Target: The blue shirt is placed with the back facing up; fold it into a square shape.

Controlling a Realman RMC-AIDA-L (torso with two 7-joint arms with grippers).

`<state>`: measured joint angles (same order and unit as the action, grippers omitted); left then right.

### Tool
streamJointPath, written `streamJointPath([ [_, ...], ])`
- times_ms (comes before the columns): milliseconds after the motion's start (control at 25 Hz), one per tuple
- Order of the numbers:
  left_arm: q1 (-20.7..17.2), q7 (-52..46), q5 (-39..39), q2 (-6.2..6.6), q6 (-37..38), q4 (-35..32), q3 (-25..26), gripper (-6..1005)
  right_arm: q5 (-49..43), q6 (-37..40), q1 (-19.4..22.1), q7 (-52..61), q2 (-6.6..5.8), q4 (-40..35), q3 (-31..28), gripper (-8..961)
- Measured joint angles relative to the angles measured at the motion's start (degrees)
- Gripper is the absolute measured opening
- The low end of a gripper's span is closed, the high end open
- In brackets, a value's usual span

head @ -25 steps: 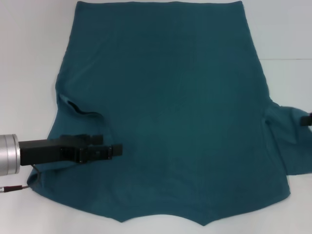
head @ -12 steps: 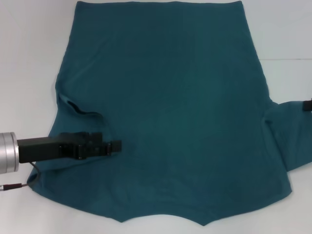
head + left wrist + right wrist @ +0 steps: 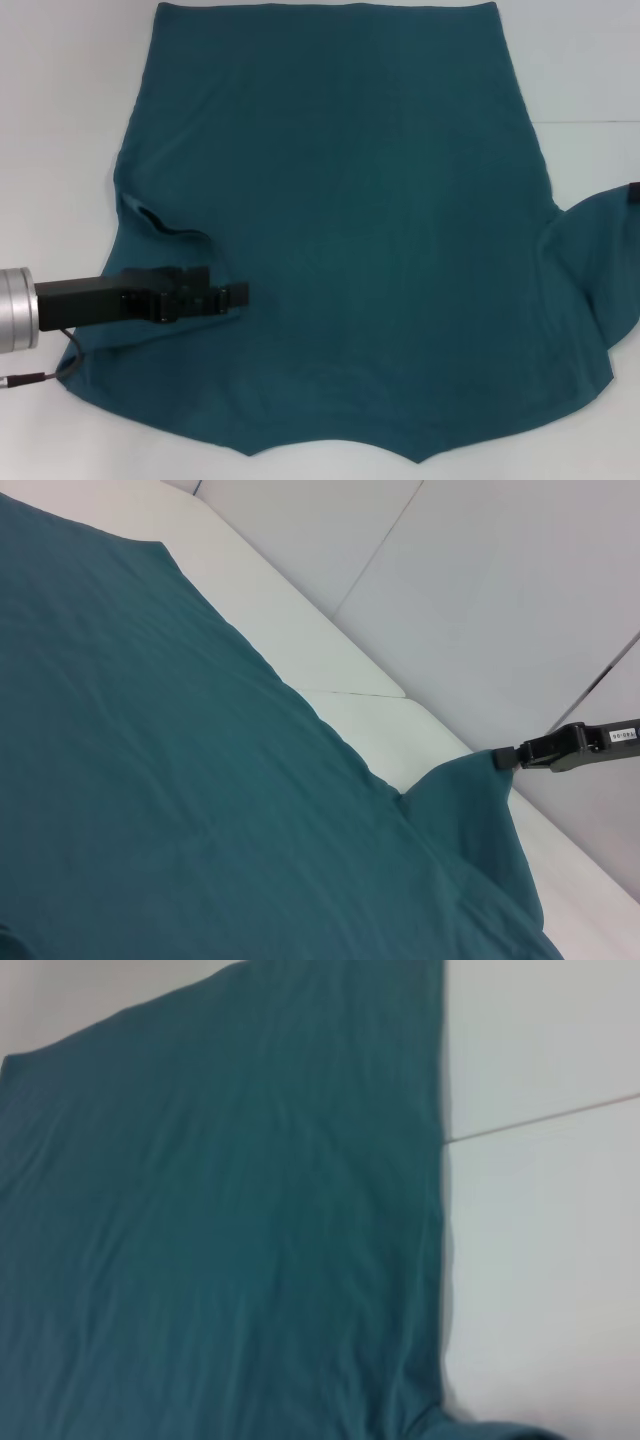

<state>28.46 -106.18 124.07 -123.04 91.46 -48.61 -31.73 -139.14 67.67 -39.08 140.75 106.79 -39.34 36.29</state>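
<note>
Blue shirt flat on table — right gripper's fingers pinching its sleeve; left gripper fingers unclear

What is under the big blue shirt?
The white table shows around the blue shirt, which lies on it. The left gripper hovers above it. Anything else beneath is covered.
</note>
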Motion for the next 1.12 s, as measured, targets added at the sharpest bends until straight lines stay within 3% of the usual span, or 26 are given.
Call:
streamJointPath([
  [440,-0.08,-0.07,0.0,0.0,-0.56,0.01,0.0,950,0.28,-0.87,-0.09,1.67,0.18,-0.05,-0.26,6],
  [760,0.33,-0.1,0.03,0.0,-1.33,0.23,0.0,950,0.7,6.66,-2.7,1.8,0.71,0.12,0.38,7],
  [920,0.36,-0.89,0.04,0.0,-2.26,0.07,0.0,949,0.5,9.47,-5.05,2.92,1.61,0.57,1.94,7],
  [1120,0.37,-1.55,0.03,0.0,-3.32,0.03,0.0,949,0.44,8.94,-8.04,5.28,3.6,0.81,5.34,6],
])
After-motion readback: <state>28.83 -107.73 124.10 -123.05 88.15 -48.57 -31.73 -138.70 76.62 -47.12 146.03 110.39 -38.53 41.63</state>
